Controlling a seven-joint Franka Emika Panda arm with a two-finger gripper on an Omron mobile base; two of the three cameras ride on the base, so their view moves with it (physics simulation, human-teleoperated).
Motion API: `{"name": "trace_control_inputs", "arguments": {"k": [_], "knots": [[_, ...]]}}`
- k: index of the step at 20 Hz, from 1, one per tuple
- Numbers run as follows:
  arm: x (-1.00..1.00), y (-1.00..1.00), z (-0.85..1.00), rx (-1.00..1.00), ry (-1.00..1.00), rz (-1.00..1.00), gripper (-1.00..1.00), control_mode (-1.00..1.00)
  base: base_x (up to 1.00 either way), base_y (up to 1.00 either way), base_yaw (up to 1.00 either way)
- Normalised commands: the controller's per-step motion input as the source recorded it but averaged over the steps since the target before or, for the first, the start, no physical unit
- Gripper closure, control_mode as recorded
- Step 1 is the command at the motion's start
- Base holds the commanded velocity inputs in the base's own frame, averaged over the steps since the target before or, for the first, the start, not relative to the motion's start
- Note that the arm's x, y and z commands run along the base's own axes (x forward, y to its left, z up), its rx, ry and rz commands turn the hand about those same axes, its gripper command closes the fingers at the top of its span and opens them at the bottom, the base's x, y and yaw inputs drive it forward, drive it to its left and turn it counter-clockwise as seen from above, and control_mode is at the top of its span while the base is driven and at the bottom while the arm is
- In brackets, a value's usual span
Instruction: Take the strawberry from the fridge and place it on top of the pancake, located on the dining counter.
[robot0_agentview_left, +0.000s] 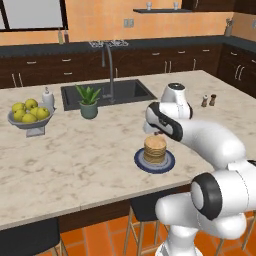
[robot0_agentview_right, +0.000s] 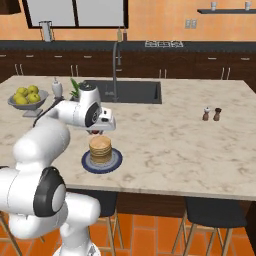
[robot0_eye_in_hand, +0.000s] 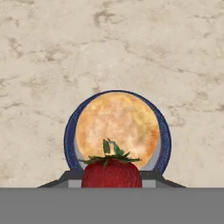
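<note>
My gripper (robot0_eye_in_hand: 111, 178) is shut on the strawberry (robot0_eye_in_hand: 111, 173), a red berry with green leaves between the finger tips. Directly under it lies the pancake (robot0_eye_in_hand: 117, 129), a round tan stack on a dark blue plate (robot0_eye_in_hand: 69, 133). In the left base view the gripper (robot0_agentview_left: 159, 133) hangs a little above the pancake (robot0_agentview_left: 155, 149) on the dining counter (robot0_agentview_left: 75, 160), near its front edge. The right base view shows the hand (robot0_agentview_right: 96, 131) just over the stack (robot0_agentview_right: 100, 148). The fridge is out of view.
A bowl of yellow-green fruit (robot0_agentview_left: 29, 116), a white bottle (robot0_agentview_left: 48, 98) and a potted plant (robot0_agentview_left: 89, 102) stand at the left. The inset sink (robot0_agentview_left: 107, 92) with its faucet lies behind. Salt and pepper shakers (robot0_agentview_left: 208, 100) stand at the right. Stools (robot0_agentview_left: 145, 210) sit under the front edge.
</note>
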Motion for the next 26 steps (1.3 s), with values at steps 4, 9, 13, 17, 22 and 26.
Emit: {"name": "trace_control_inputs", "arguments": {"k": [4, 9, 13, 17, 22, 26], "knots": [[0.3, 0.05, -0.43, -0.05, 0.03, 0.01, 1.0, -1.0, 0.0, 0.0, 0.0], [0.01, 0.0, -0.33, -0.03, 0.09, 0.04, 1.0, -1.0, 0.0, 0.0, 0.0], [0.12, 0.0, -0.14, 0.0, 0.02, 0.03, 1.0, -1.0, 0.0, 0.0, 0.0], [0.12, 0.0, -0.24, 0.0, 0.0, 0.03, 1.0, -1.0, 0.0, 0.0, 0.0], [0.05, 0.0, -0.22, -0.02, 0.0, 0.02, 1.0, -1.0, 0.0, 0.0, 0.0], [0.0, 0.0, -0.15, -0.02, 0.0, 0.03, 1.0, -1.0, 0.0, 0.0, 0.0]]}}
